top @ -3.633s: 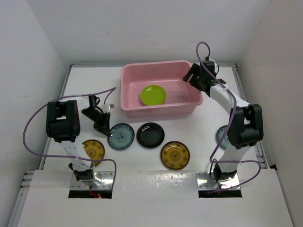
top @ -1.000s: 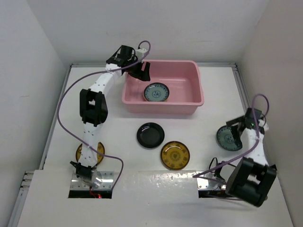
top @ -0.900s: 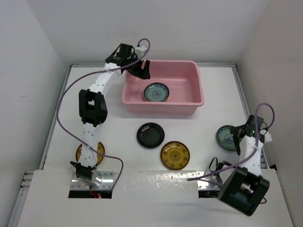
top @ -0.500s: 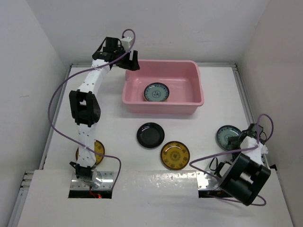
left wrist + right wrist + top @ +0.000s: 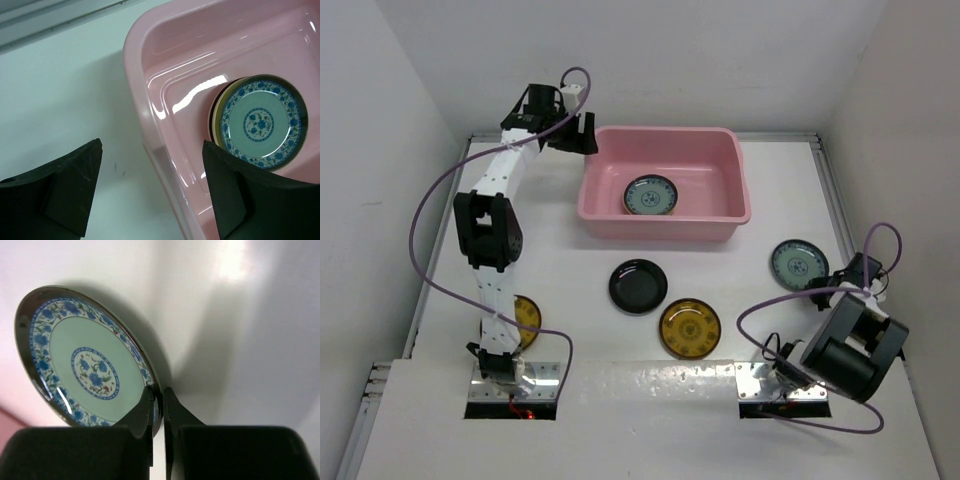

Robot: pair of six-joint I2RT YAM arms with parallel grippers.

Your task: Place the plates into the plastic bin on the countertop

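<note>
The pink plastic bin [image 5: 665, 228] stands at the back of the white countertop [image 5: 560, 262]. In it lies a teal-blue plate [image 5: 650, 195] on top of a small stack. My left gripper [image 5: 584, 136] hangs open over the bin's far left corner. In the left wrist view its fingers [image 5: 70, 187] straddle the bin rim [image 5: 134, 70], with the stacked teal plate [image 5: 261, 122] to the right. My right gripper [image 5: 832, 276] is shut on the rim of a second teal-blue plate [image 5: 796, 264]. The right wrist view shows that plate [image 5: 85, 365] tilted, its edge pinched in the gripper [image 5: 158, 396].
A glossy black plate [image 5: 638, 286] and an amber patterned plate [image 5: 689, 327] lie in front of the bin. Another amber plate [image 5: 524, 315] sits near the left arm's base, partly hidden by the arm. White walls enclose the countertop on three sides.
My right gripper has closed on the right teal plate's rim, and the plate has shifted slightly toward the back. The left gripper has drawn out of the bin toward its far left corner.
</note>
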